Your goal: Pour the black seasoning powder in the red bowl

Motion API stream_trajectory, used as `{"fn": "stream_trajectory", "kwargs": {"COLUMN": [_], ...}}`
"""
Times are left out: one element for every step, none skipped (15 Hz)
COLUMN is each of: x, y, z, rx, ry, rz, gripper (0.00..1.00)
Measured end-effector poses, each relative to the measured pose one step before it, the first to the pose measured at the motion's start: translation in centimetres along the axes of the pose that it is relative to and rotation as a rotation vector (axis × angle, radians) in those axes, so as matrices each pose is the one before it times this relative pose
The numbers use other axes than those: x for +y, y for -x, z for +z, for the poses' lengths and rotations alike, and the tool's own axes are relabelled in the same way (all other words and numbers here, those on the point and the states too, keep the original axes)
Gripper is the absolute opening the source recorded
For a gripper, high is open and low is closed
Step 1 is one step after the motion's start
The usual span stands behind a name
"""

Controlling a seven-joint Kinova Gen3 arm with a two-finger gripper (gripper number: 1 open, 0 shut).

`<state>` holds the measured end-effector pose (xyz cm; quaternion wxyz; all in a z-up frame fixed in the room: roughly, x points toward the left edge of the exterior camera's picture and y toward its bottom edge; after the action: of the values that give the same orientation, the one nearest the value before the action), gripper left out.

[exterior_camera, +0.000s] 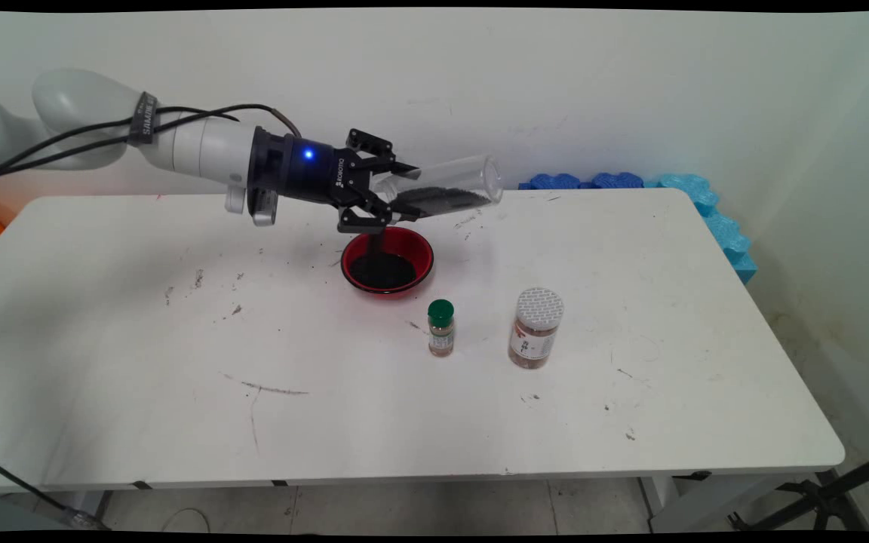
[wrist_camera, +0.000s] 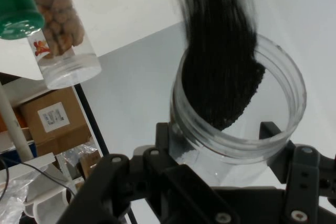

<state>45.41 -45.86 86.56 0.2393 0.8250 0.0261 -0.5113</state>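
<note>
The black two-finger end effector (exterior_camera: 398,197) is clamped around a clear plastic cylindrical jar (exterior_camera: 455,190), holding it tipped nearly on its side above the white tabletop (exterior_camera: 140,362). Fine black grains (wrist_camera: 220,77) lie along the jar's lower wall, and a thin dark stream falls from it into the red round bowl (exterior_camera: 387,260) directly beneath, where a black heap already sits. Part of the grain is thus in the bowl, part remains in the jar. Nearer the camera stand a small green-capped spice bottle (exterior_camera: 440,328) and a larger white-lidded jar of brown contents (exterior_camera: 535,328), both upright, apart from the bowl.
</note>
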Motion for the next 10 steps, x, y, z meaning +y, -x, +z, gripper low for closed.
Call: {"fn": "stream_trajectory", "kwargs": {"x": [-0.011,-0.015,-0.021,-0.012,-0.008,-0.012,-0.002,-0.002,0.026,0.07], "y": [-0.023,-0.022,-0.011,-0.013,-0.029,-0.015,-0.027,-0.031,-0.047,-0.048], "z": [-0.005,-0.012,-0.004,0.001,-0.004,-0.004,0.017,0.015,-0.002,0.017], "rx": [-0.00009,0.00003,-0.00013,0.0001,0.00012,0.00015,0.00061,0.0006,0.0014,0.00213], "ry": [0.00099,0.00097,0.00051,0.00031,0.00063,0.00012,-0.00046,-0.00119,-0.00105,-0.00119], "rz": [-0.00311,-0.00296,-0.0021,-0.0012,-0.00144,0.00014,0.00258,0.00703,0.01276,0.01978], "gripper": [0.0,0.0,0.0,0.0,0.0,0.0,0.0,0.0,0.0,0.0]}}
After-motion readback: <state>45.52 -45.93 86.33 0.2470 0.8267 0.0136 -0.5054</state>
